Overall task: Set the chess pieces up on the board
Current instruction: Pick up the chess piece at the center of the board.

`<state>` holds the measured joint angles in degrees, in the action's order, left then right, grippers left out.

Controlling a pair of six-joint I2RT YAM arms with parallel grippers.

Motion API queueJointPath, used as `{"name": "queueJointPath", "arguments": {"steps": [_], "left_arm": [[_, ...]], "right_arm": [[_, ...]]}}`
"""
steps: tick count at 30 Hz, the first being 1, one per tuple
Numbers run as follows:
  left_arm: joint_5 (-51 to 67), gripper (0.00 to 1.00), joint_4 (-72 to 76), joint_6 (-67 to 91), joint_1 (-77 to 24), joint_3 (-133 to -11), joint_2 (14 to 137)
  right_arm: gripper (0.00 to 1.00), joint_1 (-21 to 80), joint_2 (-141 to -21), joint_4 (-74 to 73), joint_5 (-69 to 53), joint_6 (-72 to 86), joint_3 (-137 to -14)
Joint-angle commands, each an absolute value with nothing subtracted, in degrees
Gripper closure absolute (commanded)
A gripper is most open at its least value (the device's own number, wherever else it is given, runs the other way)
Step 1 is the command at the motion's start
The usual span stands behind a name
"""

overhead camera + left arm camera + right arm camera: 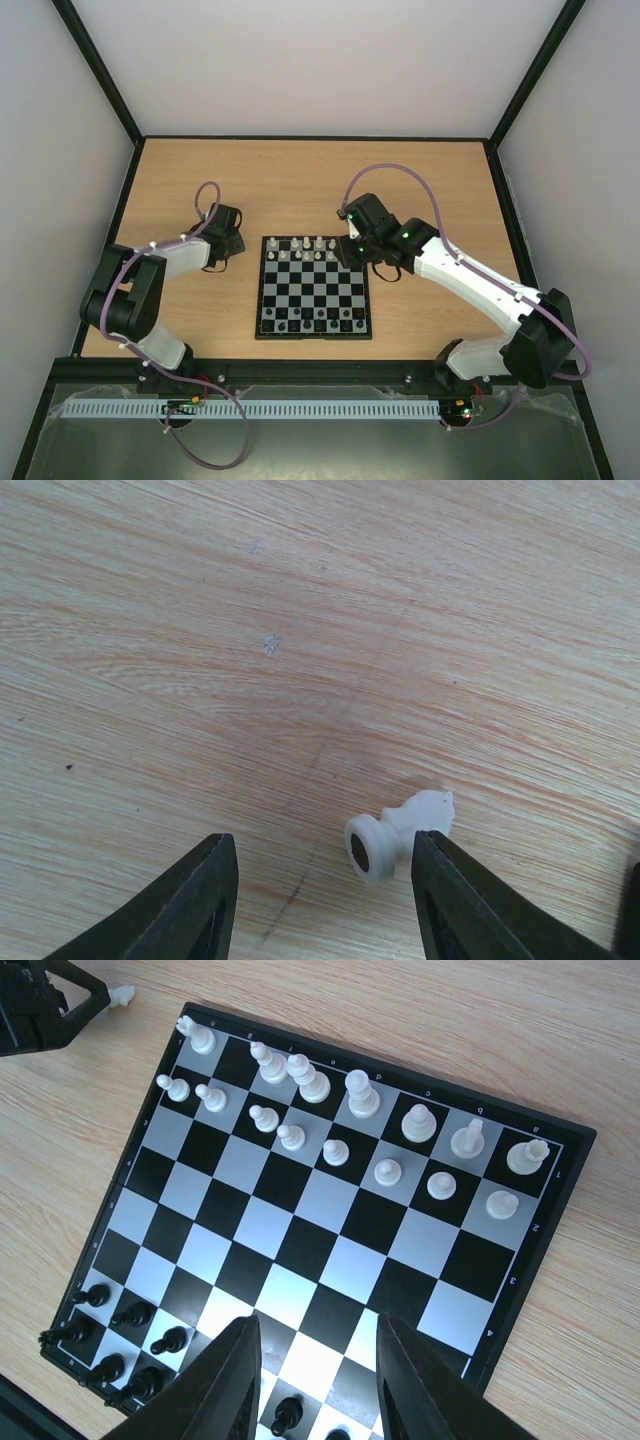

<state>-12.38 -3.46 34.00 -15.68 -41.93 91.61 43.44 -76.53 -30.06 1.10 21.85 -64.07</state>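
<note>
Bench (300,180): light wood grain, filling the middle of the overhead view. Board (314,286): flat black and light-grey checkered square with a black border, lying at the centre of the bench between the two arms. Whitish chess pieces (362,1095): standing upright in two rows along the board's upper edge in the right wrist view, the taller figures in the outer row, the small ones in the row just inside it. Black pieces (130,1313): clustered on the squares at the lower left of that view, on the opposite edge of the board. Lone whitish piece (395,835): off the board, lying on its side on the bench, its round base turned toward the camera, at the lower right of the left wrist view. Left hand (322,845): fingers spread wide and low over the bench, the lone piece lying between them just against the right-of-frame finger, not gripped. Right hand (318,1325): fingers parted above the board's lower squares, bare checkering visible in the gap, nothing held.
</note>
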Motion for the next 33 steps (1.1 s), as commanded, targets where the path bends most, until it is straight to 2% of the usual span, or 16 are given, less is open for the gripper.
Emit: {"name": "queueJointPath", "arguments": {"steps": [1, 6, 12, 24, 33], "left_arm": [[-12.4, 0.51, -2.0, 33.3, -15.4, -41.5, 92.7], [-11.7, 0.55, -1.7, 33.5, -15.4, -42.2, 94.4], [-12.7, 0.66, -2.5, 34.0, -15.4, -43.3, 96.2], [-13.9, 0.69, -4.4, 34.1, -15.4, -44.3, 95.0], [-14.1, 0.80, -4.7, 34.0, -15.4, -45.1, 95.7]], "right_arm": [[0.67, 43.1, -77.0, -30.8, 1.4, 21.4, -63.4], [0.67, 43.2, -77.1, -30.6, 1.7, 21.4, -63.2], [0.68, 43.1, -77.0, -30.6, 1.8, 21.4, -63.1], [0.68, 43.2, -77.0, -30.4, 2.0, 21.4, -62.9], [0.68, 43.1, -76.8, -30.6, 2.2, 21.4, -62.8]]}}
